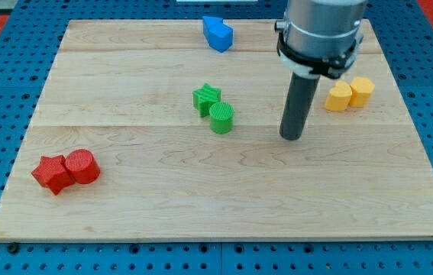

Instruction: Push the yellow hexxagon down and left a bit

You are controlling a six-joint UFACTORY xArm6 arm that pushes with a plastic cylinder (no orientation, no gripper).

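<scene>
Two yellow blocks sit touching at the view's right: a yellow hexagon (362,91) on the right and a second yellow block (339,97), rounder, on its left. My tip (292,137) rests on the board to the left of and below both, apart from them, about a block's width from the nearer one. The dark rod rises from the tip to the arm's grey body at the view's top.
A green star (206,98) and a green cylinder (221,118) touch near the middle, left of my tip. A blue block (218,33) lies at the top centre. A red star (51,173) and a red cylinder (82,166) sit at bottom left. The wooden board (201,214) ends just right of the yellow blocks.
</scene>
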